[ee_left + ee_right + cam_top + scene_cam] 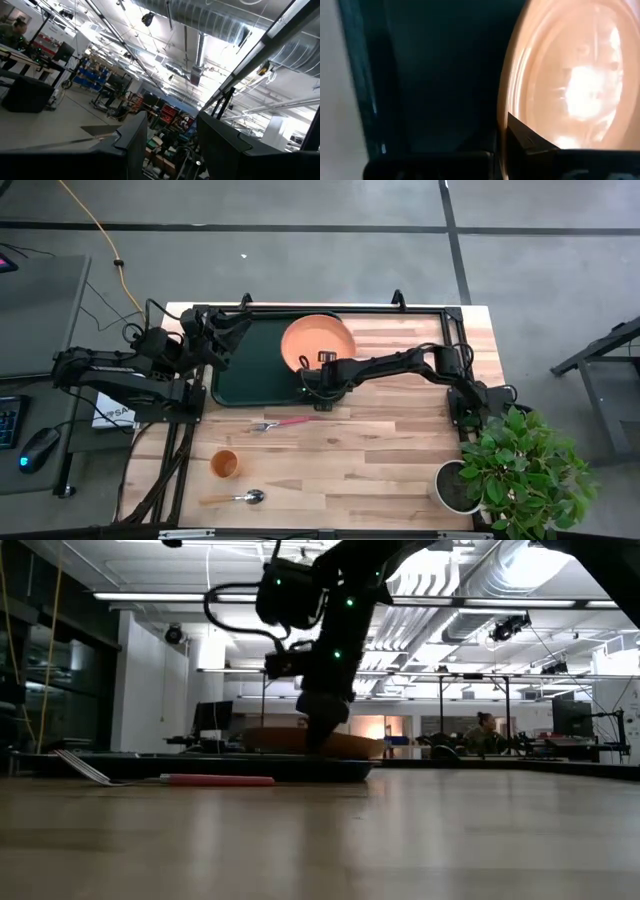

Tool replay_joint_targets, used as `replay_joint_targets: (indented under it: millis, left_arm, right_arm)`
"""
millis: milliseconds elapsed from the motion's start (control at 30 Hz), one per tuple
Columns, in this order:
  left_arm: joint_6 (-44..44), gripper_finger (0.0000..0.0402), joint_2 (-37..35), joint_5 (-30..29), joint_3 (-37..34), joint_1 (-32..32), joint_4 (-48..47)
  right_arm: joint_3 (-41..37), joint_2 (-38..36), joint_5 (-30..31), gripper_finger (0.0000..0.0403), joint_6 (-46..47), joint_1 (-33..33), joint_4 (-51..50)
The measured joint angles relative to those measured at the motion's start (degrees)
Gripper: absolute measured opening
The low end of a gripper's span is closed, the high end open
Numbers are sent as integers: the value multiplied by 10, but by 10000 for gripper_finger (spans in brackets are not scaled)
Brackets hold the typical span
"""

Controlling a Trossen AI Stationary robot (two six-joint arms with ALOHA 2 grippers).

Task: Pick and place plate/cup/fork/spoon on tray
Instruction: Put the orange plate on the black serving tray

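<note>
1. I see the plate [317, 341] resting at the right end of the tray [250, 370], its right edge lying over the tray's right rim and its near edge tilted in the right wrist view.
2. My right gripper [308, 382] is at the plate's near-left edge; the right wrist view shows a finger [525, 137] on each side of the rim, so I read it as clamped on the plate.
3. The rest of the tray, left of the plate, is bare dark green floor.
4. The fork [283, 423] lies on the worktop [400, 460] just in front of the tray, tines to the left.
5. The cup [224, 464] stands upright nearer the front, left of centre, with the spoon [236, 498] lying just in front of it near the worktop's front edge.
6. My left gripper [222, 332] waits at the tray's left end, raised, its fingers apart in its wrist view.
7. A potted plant [520, 470] fills the front right corner; the wood between it and the cutlery is open.
</note>
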Motion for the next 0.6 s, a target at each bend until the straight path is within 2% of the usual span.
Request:
replay_joint_targets:
  millis: [467, 600]
  left_arm:
    - [0, 157, 0, 0, 0, 0, 0]
    - [0, 157, 0, 0, 0, -1, 0]
  right_arm:
    - [-13, -14, 1, 0, -20, 7, -95]
    - [-14, -33, 2, 0, -21, 6, -93]
